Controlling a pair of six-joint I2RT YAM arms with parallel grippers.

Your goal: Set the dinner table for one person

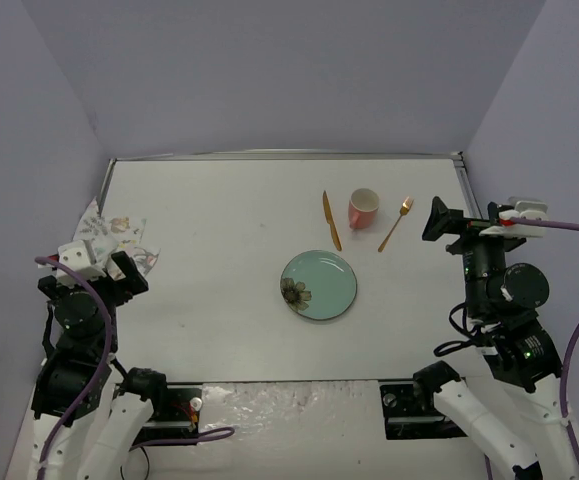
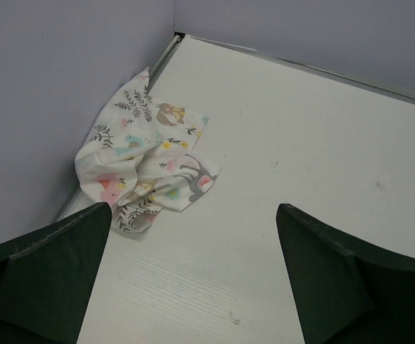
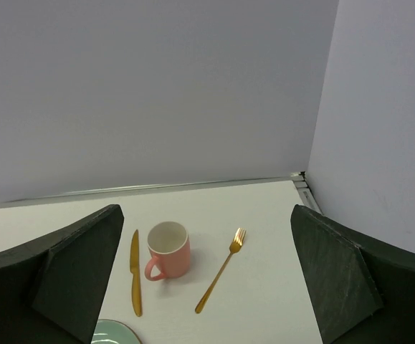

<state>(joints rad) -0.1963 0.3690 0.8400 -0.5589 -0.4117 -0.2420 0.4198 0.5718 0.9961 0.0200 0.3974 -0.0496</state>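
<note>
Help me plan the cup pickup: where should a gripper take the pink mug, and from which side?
Probably the rim on the fork side, from above, one finger inside. The pink mug stands upright, mouth open; its handle points toward the knife lying close beside it, while the fork lies farther off.

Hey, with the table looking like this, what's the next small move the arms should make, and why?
Probably lower the open left gripper onto the crumpled placemat and pinch it. It lies bunched at the left edge of the table, right ahead of that gripper, while the plate, knife, cup and fork sit directly on the table; the mat likely goes under them.
</note>
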